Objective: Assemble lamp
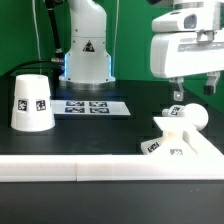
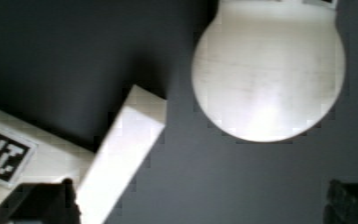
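Note:
The white bulb (image 1: 188, 113) lies on the black table at the exterior view's right, just behind the flat stepped base (image 1: 176, 146) with its marker. The tapered shade (image 1: 30, 101) stands wide end down at the exterior view's left. My gripper (image 1: 194, 90) hangs open and empty just above the bulb. In the wrist view the bulb (image 2: 265, 70) fills the upper right as a large oval, the base's edge (image 2: 131, 150) runs beside it, and my gripper (image 2: 197, 205) holds nothing, its dark fingers (image 2: 43, 205) wide apart.
The marker board (image 1: 90, 107) lies flat at the back centre, in front of the robot's pedestal (image 1: 86, 50). A white rail (image 1: 60, 170) runs across the table.

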`<act>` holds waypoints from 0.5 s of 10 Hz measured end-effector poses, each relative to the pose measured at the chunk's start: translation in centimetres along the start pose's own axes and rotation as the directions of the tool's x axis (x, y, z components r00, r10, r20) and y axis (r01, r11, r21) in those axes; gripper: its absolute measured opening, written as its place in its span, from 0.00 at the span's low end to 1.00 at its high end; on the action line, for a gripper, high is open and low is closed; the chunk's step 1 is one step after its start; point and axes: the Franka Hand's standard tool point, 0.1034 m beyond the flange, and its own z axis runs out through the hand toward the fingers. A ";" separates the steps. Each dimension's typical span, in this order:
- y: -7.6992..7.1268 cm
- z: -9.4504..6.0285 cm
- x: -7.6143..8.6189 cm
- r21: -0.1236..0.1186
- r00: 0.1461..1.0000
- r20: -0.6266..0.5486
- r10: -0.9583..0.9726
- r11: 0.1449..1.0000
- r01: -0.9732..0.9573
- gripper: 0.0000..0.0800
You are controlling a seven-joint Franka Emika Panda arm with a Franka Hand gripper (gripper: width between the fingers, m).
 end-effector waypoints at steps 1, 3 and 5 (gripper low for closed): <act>0.1 0.0 -0.1 0.001 1.000 0.008 0.003 1.000 -0.003 0.87; 0.1 0.0 -0.1 0.006 0.999 0.035 0.002 1.000 -0.002 0.87; -0.3 0.0 -1.5 0.031 0.980 0.199 0.016 0.999 -0.023 0.87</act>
